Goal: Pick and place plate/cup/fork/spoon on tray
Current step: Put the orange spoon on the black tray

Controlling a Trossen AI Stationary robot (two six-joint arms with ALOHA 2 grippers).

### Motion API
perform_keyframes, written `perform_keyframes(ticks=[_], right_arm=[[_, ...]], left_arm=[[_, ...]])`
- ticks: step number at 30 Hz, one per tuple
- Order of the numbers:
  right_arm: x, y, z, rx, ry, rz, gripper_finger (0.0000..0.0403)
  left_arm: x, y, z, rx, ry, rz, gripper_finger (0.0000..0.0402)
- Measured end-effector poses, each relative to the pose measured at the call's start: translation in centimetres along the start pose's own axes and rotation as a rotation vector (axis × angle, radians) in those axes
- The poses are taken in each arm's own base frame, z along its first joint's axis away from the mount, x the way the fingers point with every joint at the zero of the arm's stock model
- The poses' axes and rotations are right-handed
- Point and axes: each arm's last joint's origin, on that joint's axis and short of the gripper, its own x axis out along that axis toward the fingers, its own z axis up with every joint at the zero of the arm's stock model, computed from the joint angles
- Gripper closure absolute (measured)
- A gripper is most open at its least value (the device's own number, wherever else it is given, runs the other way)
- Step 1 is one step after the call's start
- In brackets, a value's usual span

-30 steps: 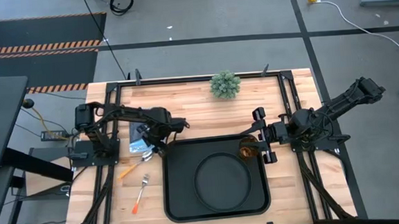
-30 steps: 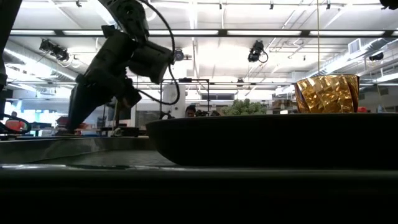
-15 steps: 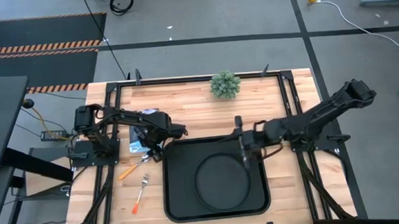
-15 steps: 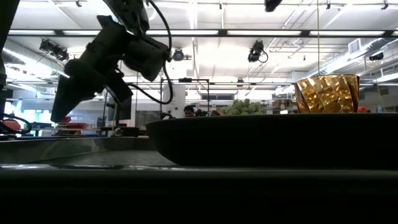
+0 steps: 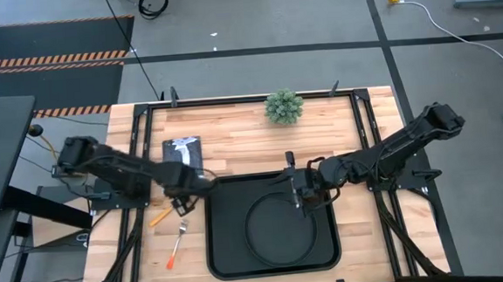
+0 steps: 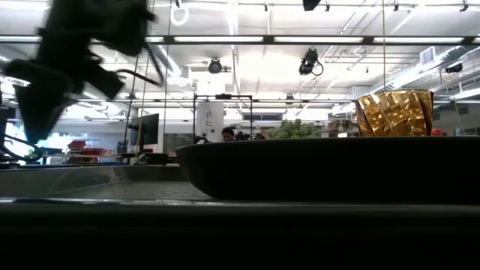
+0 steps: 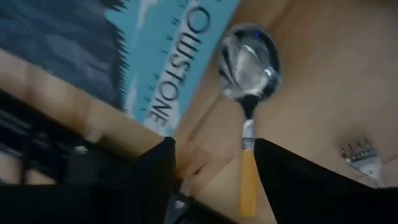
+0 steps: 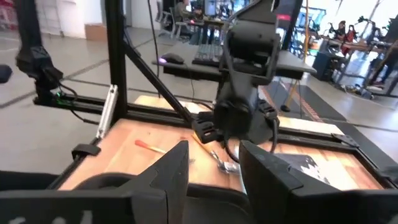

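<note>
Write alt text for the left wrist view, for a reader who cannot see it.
Close-up past the left gripper, its two dark fingers apart over the orange handle of the spoon, which lies on the wooden table, shiny bowl pointing away. A blue printed card lies beside the spoon, and the fork tines show at the picture's edge.

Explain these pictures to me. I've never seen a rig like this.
This is a robot with two dark arms, each ending in a two-finger gripper, at a wooden table. One camera looks straight down, one looks level across the tabletop, and one sits on each wrist.

On the table lies a large black rectangular tray with a round black plate in it. The amber cup shows above the tray's rim. Beside the tray lie an orange-handled silver spoon and an orange-handled fork.

The left gripper hangs open over the spoon. The right gripper is open over the tray. Neither holds anything.
</note>
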Motion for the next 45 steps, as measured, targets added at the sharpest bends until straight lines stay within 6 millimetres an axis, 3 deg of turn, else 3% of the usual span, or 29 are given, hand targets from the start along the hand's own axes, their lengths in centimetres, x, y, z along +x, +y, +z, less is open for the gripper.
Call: perform_keyframes(ticks=[7,14,20,29,40,45], right_arm=[[3.4,-0.6,0.2,0.015,0.017,0.050,0.0255],[8.3,-0.6,0.8,-0.028,0.037,0.107,0.0255],[12.8,-1.5,0.8,-0.021,0.047,0.202,0.0255],[18.8,-4.0,0.5,-0.014,0.068,0.244,0.0255],[25.5,-8.3,-2.4,0.022,0.069,0.233,0.0255],[27.8,-8.1,-3.1,0.030,0.097,0.244,0.0258]], left_arm=[[-0.4,-0.3,-3.5,-0.080,-0.200,-0.043,0.0203],[-0.3,-0.7,-6.4,-0.123,-0.288,-0.063,0.0219],[-1.1,-0.9,-8.3,-0.058,-0.355,-0.083,0.0237],[-3.9,2.8,-10.0,-0.106,-0.654,-0.154,0.0287],[-5.4,7.3,-11.3,-0.049,-0.892,-0.167,0.0346],[-6.9,8.7,-11.7,-0.156,-1.050,-0.274,0.0371]])
